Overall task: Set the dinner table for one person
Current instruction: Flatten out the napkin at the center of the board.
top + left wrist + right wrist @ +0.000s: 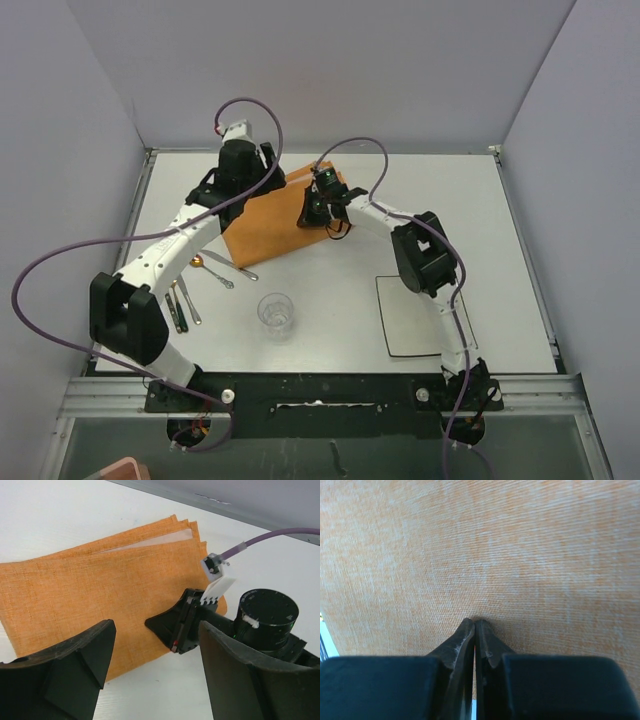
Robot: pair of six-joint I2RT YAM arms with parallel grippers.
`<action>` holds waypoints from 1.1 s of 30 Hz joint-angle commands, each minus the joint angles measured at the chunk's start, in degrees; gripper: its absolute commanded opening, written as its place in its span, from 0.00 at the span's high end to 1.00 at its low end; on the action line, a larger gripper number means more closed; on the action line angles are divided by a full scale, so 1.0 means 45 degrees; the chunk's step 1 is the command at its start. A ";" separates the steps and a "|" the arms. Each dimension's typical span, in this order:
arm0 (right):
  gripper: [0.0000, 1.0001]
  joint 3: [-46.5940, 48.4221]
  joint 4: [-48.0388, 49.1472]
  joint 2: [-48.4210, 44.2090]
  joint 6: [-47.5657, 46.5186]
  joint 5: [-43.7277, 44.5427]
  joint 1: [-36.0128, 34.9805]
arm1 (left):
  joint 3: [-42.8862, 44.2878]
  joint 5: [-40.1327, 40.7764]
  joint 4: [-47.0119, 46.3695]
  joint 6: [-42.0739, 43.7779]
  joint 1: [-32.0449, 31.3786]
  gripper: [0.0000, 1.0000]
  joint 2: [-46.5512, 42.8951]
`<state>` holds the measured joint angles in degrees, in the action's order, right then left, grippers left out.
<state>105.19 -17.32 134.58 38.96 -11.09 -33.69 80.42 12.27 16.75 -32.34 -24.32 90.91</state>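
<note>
The white dinner table (520, 250) stretches from the arm bases to the far wall. An orange mat (262, 232) lies far of centre. The right gripper (474, 622), claw pressed together, touches it. The left gripper (156, 637) hangs spread above.

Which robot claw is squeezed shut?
The right claw: its two tips are pressed together, down at the orange cloth. The left claw is different, because it gapes wide open near the same cloth.

The cloth mat (262, 228) is woven orange, dinner table (340, 275) white.
</note>
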 commanded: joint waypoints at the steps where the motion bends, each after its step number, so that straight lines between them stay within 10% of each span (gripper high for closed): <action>1: 1.00 -0.0248 -0.0354 -0.0041 0.0008 0.1248 0.1058 | -0.0132 0.0309 -0.0169 0.0227 0.0032 0.33 -0.1059; 21: 1.00 -0.0622 0.0513 -0.2876 -0.3745 0.0653 0.1953 | -0.2170 -0.0244 -0.0511 -0.2848 0.0067 0.33 0.1865; 24: 1.00 -0.0869 0.0644 -0.3291 -0.3750 0.0901 0.1958 | -0.1631 0.0046 0.0160 -0.4247 0.0280 0.41 0.2820; 29: 1.00 -0.1303 0.0752 -0.4178 -0.3814 0.1087 0.2443 | -0.1944 -0.0389 -0.0212 -0.6062 0.0908 1.00 0.3503; 33: 1.00 -0.1752 0.0865 -0.4444 -0.3707 0.1072 0.3105 | -0.1364 -0.0614 0.0090 -0.6235 0.1018 1.00 0.4447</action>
<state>98.30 -16.29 119.04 22.68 -7.64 -23.09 70.24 10.68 17.91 -56.03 -20.27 106.98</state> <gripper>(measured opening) 0.022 0.007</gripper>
